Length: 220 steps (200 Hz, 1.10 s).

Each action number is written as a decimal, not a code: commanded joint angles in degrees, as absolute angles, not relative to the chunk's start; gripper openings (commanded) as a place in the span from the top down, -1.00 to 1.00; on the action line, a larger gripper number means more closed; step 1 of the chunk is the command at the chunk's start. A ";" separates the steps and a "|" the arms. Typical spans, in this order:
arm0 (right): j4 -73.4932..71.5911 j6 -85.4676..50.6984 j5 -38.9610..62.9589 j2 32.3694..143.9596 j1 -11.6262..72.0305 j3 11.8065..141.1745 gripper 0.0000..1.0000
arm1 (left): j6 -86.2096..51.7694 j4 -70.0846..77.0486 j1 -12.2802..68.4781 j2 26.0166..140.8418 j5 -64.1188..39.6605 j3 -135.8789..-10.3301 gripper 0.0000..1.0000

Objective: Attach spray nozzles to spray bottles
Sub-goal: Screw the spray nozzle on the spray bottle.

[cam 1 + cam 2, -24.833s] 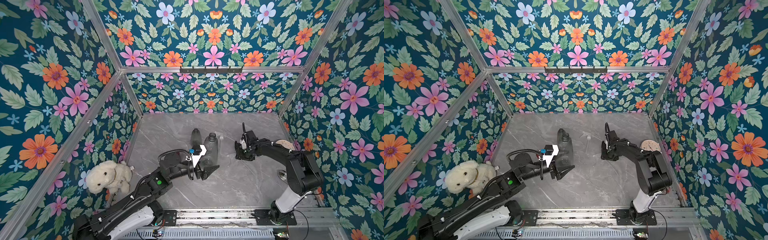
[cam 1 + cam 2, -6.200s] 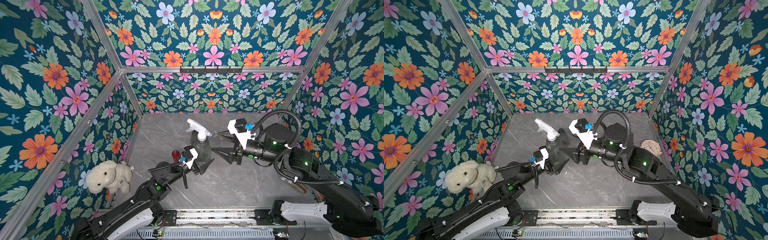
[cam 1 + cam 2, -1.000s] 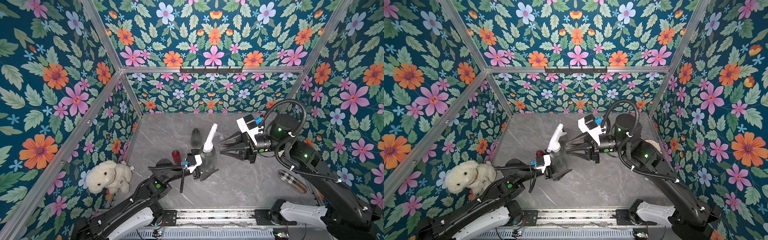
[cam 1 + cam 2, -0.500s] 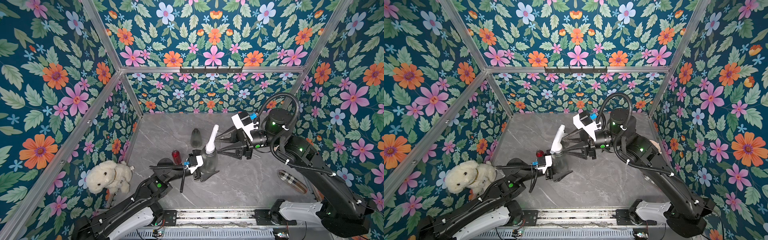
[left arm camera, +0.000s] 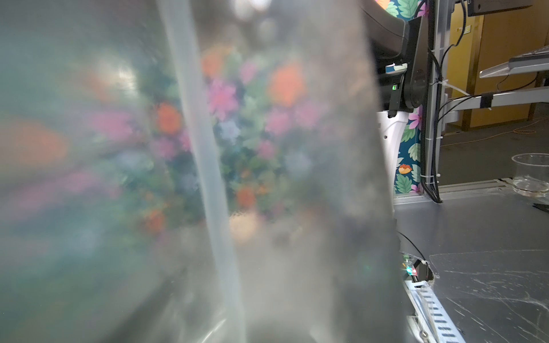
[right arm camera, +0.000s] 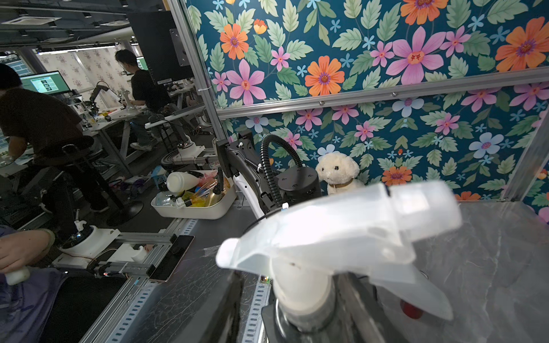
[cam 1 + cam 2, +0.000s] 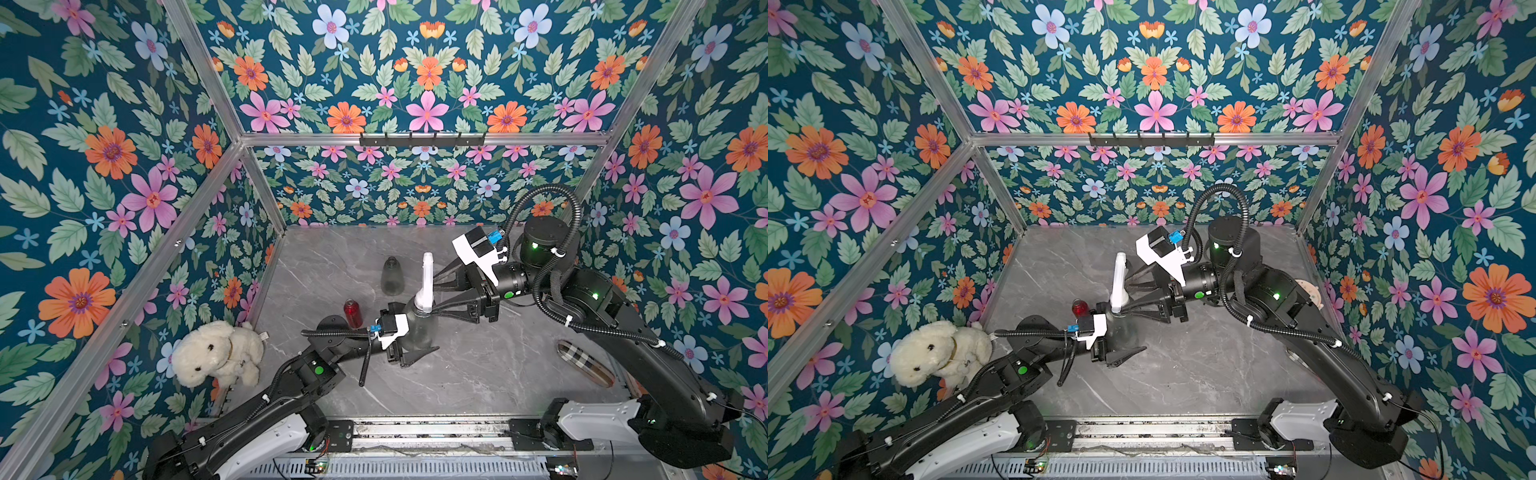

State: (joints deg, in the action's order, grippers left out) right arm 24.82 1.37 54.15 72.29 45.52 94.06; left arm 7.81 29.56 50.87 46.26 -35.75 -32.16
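Note:
A whitish spray nozzle [image 7: 426, 286] [image 7: 1120, 282] sits upright on the neck of a smoky-grey spray bottle [image 7: 419, 336] [image 7: 1119, 328] standing mid-table. My left gripper [image 7: 415, 330] [image 7: 1121, 328] is shut on that bottle's body. The bottle wall [image 5: 267, 208] fills the left wrist view, with the dip tube [image 5: 208, 163] inside. My right gripper [image 7: 433, 296] [image 7: 1124, 298] [image 6: 297, 303] is open, its fingers on either side of the nozzle's collar [image 6: 303, 294], one of them clearly apart from it. A second grey bottle [image 7: 392, 276] stands bare behind. A small red bottle [image 7: 353, 312] [image 7: 1079, 307] stands to the left.
A white plush dog [image 7: 216, 353] [image 7: 938, 353] sits against the left wall. A flat plaid-patterned oblong [image 7: 586, 361] lies near the right wall. A round wooden disc [image 7: 1310, 291] shows behind the right arm. Floral walls close three sides.
My right gripper has moved left from beside the bottle until its fingers flank the nozzle's collar. The left gripper and the bottle have stayed in place.

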 commanded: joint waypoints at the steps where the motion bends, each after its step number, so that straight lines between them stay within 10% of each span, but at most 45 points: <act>1: 26.40 3.42 54.27 72.86 46.07 94.83 -0.02 | 7.76 31.63 50.76 46.45 -36.82 -32.78 1.00; 220: 27.90 8.03 39.98 70.22 52.62 93.38 0.19 | 7.49 33.35 50.71 45.79 -32.09 -32.00 1.00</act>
